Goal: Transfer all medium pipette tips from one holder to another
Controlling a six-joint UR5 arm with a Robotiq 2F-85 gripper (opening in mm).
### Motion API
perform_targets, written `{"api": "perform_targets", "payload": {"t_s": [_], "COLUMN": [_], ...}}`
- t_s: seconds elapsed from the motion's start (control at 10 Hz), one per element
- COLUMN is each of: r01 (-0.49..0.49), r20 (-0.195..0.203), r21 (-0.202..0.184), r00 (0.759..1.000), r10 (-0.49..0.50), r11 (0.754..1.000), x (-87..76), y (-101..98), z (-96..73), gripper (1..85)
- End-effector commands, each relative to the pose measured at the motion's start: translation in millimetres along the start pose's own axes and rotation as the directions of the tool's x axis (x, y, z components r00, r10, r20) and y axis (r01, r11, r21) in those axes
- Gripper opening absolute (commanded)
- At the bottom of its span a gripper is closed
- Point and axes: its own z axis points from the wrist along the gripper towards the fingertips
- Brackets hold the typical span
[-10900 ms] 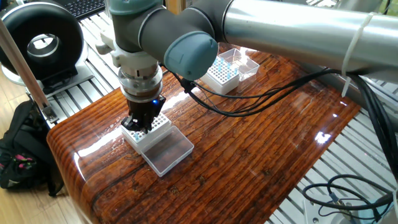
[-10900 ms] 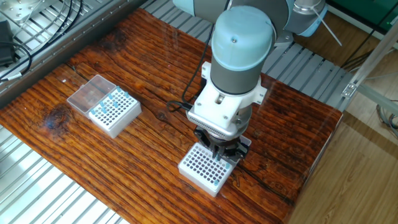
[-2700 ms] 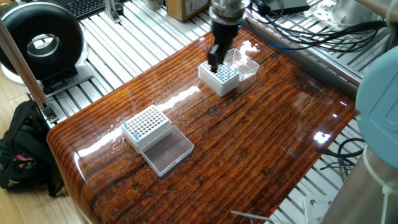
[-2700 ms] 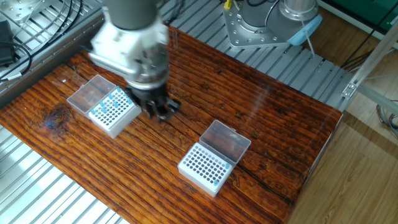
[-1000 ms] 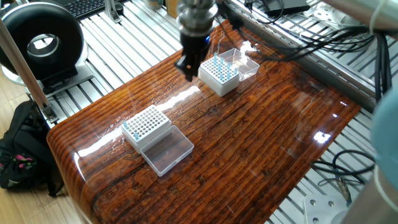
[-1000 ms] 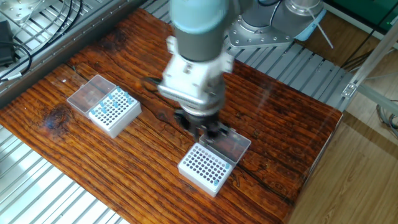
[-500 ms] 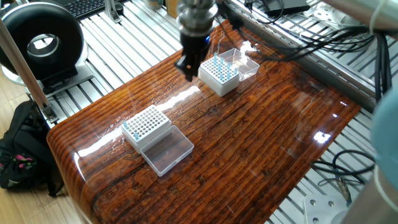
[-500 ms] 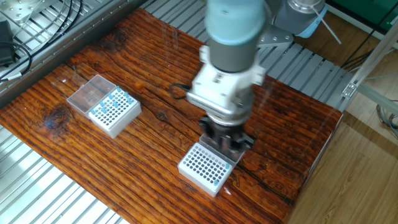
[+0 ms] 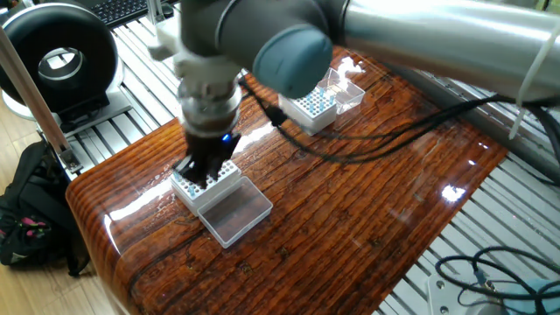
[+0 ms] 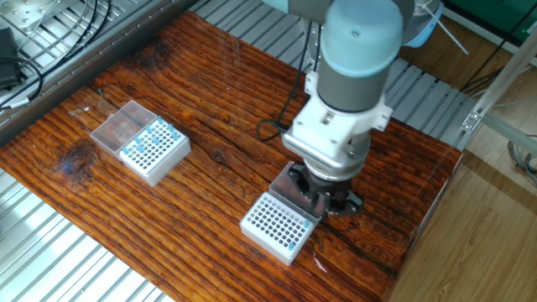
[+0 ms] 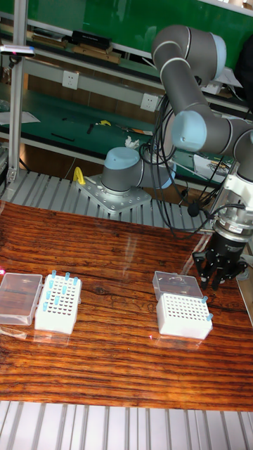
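Note:
My gripper (image 9: 199, 174) hangs low over the near white grid holder (image 9: 217, 178), at its left side. The other fixed view shows the gripper (image 10: 325, 204) at the far right corner of that holder (image 10: 277, 226), by its clear lid. In the tall view the gripper (image 11: 223, 283) is just above the holder's right end (image 11: 181, 316), where two medium pipette tips (image 11: 209, 318) stand. The second holder (image 10: 155, 153) carries several pale-blue tips (image 10: 149, 139). I see the fingers partly open, but no tip shows between them.
A clear lid (image 9: 234, 213) lies open beside the near holder, and another lid (image 10: 123, 127) beside the far one. A black round device (image 9: 59, 59) stands off the table's left. Cables (image 9: 367, 131) trail from the arm across the wood.
The arm has risen a little from over the near holder and shifted slightly to the side.

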Motion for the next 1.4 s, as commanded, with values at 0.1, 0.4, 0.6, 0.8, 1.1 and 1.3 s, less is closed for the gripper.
{"api": "perform_targets", "payload": {"t_s": [0.1,0.4,0.6,0.8,1.1,1.3], "r01": [-0.001,0.000,0.002,0.004,0.005,0.003], "r20": [0.019,0.016,0.014,0.001,-0.002,0.000], "r21": [0.021,0.018,0.016,0.026,0.025,0.026], "r00": [1.000,1.000,1.000,1.000,1.000,1.000], "r10": [0.001,-0.001,-0.002,-0.004,-0.005,-0.003], "r11": [1.000,1.000,1.000,1.000,1.000,1.000], "x": [-14.3,-20.9,-22.7,-19.7,-19.5,-20.0], "y": [-3.6,-5.8,-5.3,-7.7,-7.3,-7.3], "z": [7.4,6.8,10.3,12.1,13.8,16.2], "gripper": [30.7,30.7,30.3,28.7,26.0,23.7]}}
